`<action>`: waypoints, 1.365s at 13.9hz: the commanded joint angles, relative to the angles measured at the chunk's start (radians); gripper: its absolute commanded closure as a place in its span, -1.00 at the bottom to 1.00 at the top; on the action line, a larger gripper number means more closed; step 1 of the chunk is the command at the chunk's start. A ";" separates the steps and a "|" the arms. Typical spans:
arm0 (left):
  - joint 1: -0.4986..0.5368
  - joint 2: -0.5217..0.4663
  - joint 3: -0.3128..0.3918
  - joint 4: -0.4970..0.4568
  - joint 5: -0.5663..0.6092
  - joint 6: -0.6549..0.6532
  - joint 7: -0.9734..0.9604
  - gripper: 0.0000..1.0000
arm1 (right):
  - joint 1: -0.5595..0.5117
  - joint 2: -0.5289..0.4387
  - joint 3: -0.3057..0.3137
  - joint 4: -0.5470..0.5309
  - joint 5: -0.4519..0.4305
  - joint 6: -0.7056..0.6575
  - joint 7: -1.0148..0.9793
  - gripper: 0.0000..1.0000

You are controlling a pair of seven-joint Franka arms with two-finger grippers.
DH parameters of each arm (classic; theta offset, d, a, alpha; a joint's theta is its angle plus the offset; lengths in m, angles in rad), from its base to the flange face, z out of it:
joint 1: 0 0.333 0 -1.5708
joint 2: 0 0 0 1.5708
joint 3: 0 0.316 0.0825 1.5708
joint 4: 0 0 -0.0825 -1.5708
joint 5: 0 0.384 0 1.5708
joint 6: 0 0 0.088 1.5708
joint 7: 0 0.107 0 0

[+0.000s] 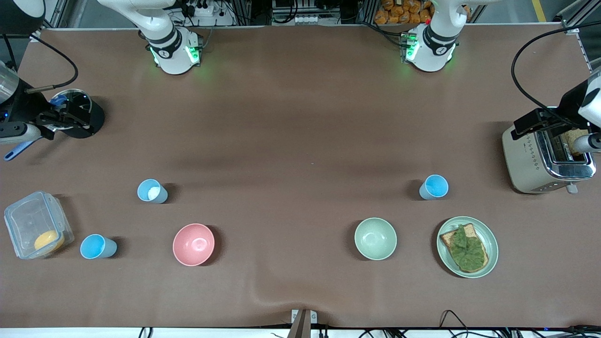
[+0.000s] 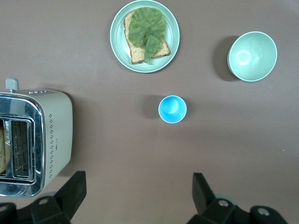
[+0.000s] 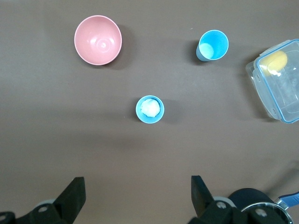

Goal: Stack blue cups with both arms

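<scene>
Three light-blue cups stand upright on the brown table. One with a white patch inside (image 1: 152,191) (image 3: 150,109) and a second (image 1: 97,246) (image 3: 213,45) stand toward the right arm's end. The third (image 1: 434,187) (image 2: 172,108) stands toward the left arm's end. My right gripper (image 1: 63,117) (image 3: 137,178) is open and empty, high over the table beside a black pot. My left gripper (image 1: 533,123) (image 2: 138,175) is open and empty, high over the table beside the toaster. Neither gripper touches a cup.
A pink bowl (image 1: 193,244) and a pale green bowl (image 1: 375,238) sit near the front. A plate (image 1: 488,263) holds toast with lettuce. A toaster (image 1: 535,159), a clear lidded box (image 1: 28,220) and a black pot (image 1: 87,124) stand at the table's ends.
</scene>
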 commanded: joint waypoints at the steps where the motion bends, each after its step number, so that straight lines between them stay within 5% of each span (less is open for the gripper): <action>1: 0.002 -0.023 -0.005 -0.019 0.005 -0.013 0.019 -1.00 | 0.005 -0.005 -0.006 0.008 -0.012 -0.014 0.004 -1.00; 19: 0.005 0.038 -0.002 -0.014 0.012 -0.015 0.003 -1.00 | 0.013 0.024 -0.006 0.008 -0.012 -0.013 0.002 -1.00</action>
